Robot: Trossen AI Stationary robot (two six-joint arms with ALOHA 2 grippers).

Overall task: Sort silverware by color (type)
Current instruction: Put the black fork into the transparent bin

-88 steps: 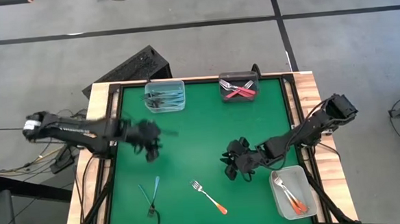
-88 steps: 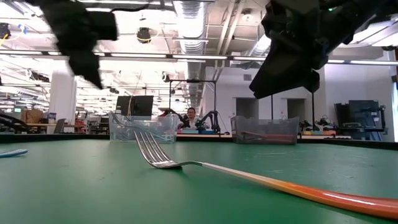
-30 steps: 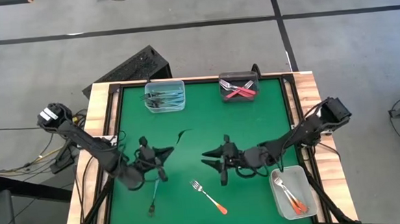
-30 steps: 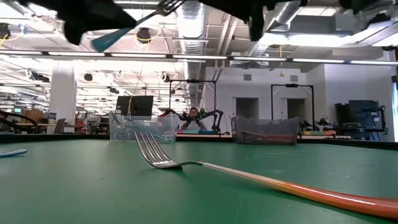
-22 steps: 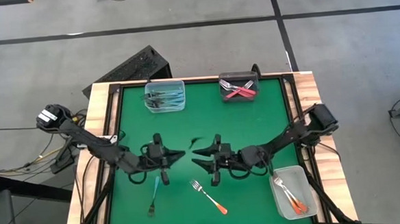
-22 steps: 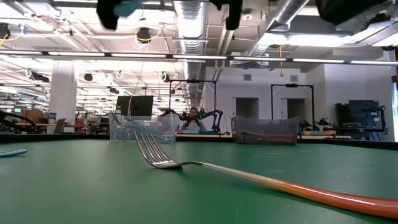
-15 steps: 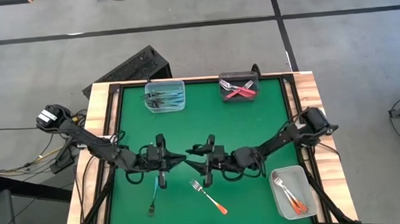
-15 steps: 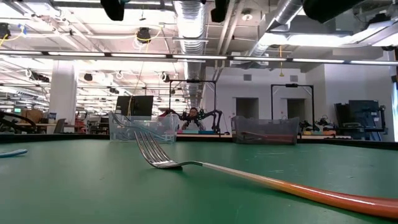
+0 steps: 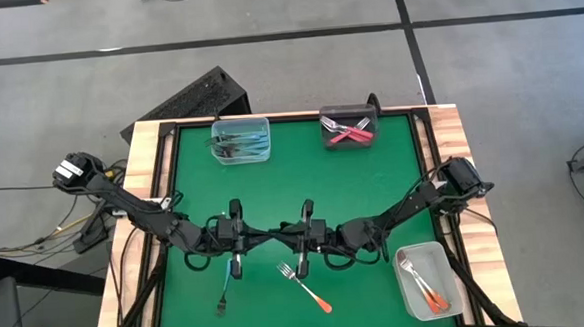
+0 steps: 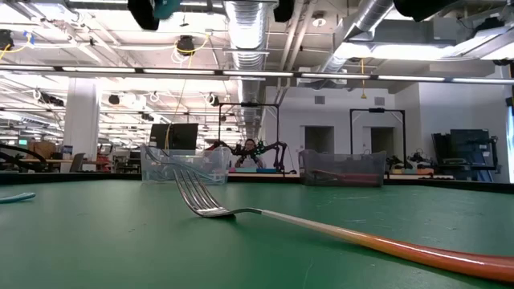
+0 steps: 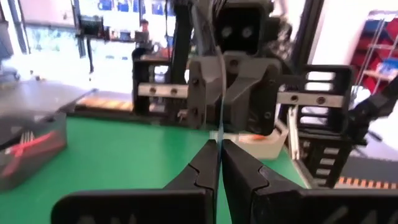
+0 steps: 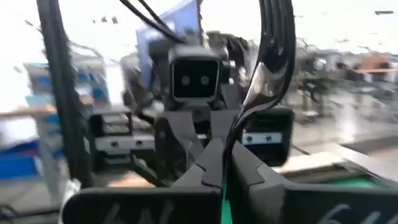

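Observation:
My two grippers meet tip to tip above the table's middle, the left gripper (image 9: 265, 231) and the right gripper (image 9: 282, 230) both shut on one teal-handled fork (image 12: 266, 65), which is lifted clear. Its metal tines rise above the fingers. Its teal handle end (image 10: 165, 7) shows at the top of the low view. Another teal fork (image 9: 225, 281) and an orange-handled fork (image 9: 307, 288) lie flat on the green mat near the front. My left gripper (image 11: 219, 146) pinches the fork's slim shaft (image 11: 221, 124) between its two fingertips, coming level from the table's left. The fork stands edge-on and rises from the tips. My right gripper (image 12: 222, 152) pinches the same shaft (image 12: 231, 138) between its fingertips, coming from the table's right, slightly tipped up. The neck and tines curve up above the fingers, and the fork hangs clear of the table.
A clear tub (image 9: 241, 141) with teal forks stands at the far left, and a dark tub (image 9: 348, 127) with red forks at the far right. A clear tub (image 9: 425, 280) with orange forks sits at the near right corner. Bare mat lies between them.
My left gripper has swung toward the table's middle and turned level, carrying the teal fork. My right gripper has come toward the table's left edge to meet it, with its fingers spread, and has shut on the fork. Both now hold it.

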